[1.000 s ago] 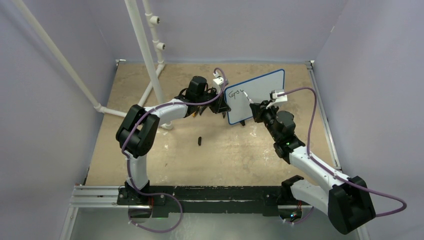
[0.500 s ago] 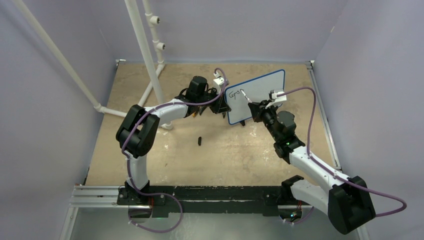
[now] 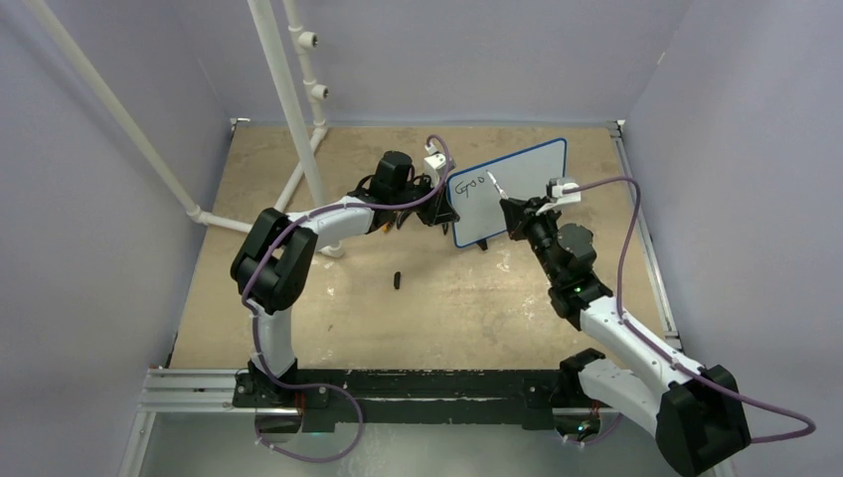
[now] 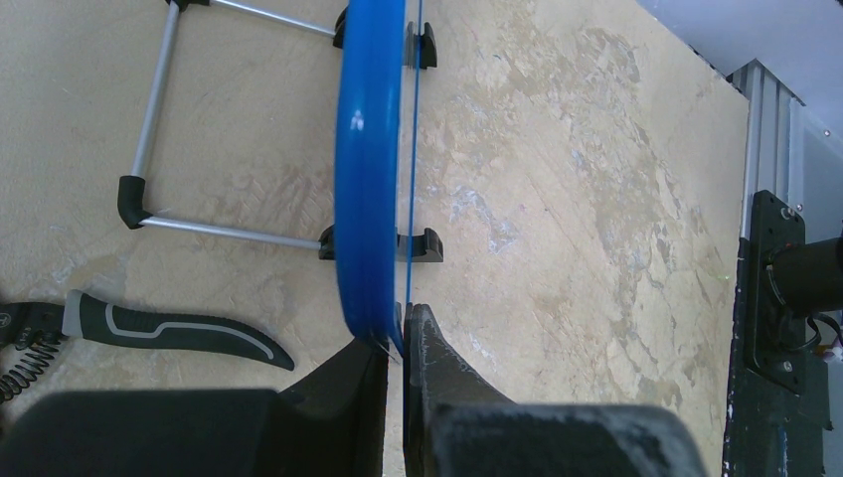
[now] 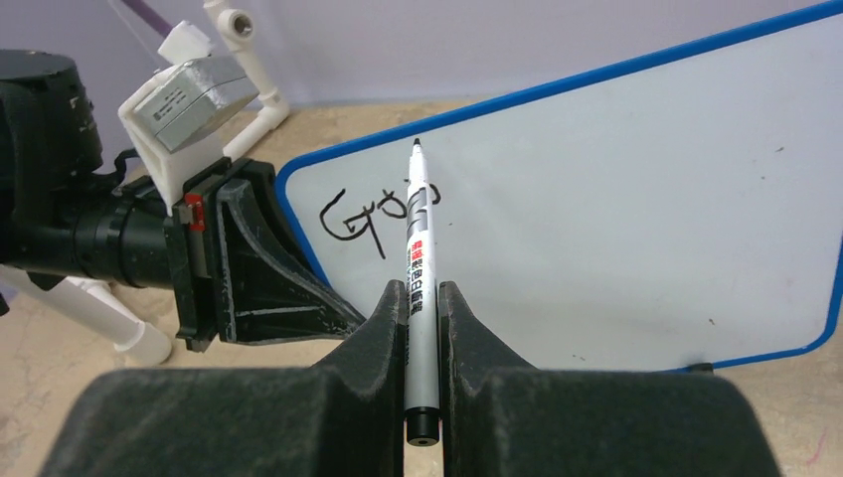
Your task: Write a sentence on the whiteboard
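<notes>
**A:** Top external view: where does the whiteboard (image 3: 527,171) stand?

**B:** Upright on the far right part of the table (image 3: 447,308), its face turned toward the right arm. The left gripper (image 3: 445,207) is at its left edge. The right gripper (image 3: 514,214) is in front of its face and carries a marker (image 3: 497,189). The sentence (image 3: 469,184) so far reads "Goo" at the board's upper left. A small dark object (image 3: 398,279) lies on the table, well apart from the board.

**A:** Left wrist view: how do the left fingers stand?

**B:** Pressed together on the board's blue rim, which is seen edge-on, with one finger on each face. Behind the board, the wire stand (image 4: 159,109) rests on the table, and a black-and-grey handle (image 4: 179,333) lies near it.

**A:** Right wrist view: and the right fingers?

**B:** They pinch the marker's barrel. Its tip points at the board, over the last letter. Whether the tip touches the surface cannot be told.
</notes>
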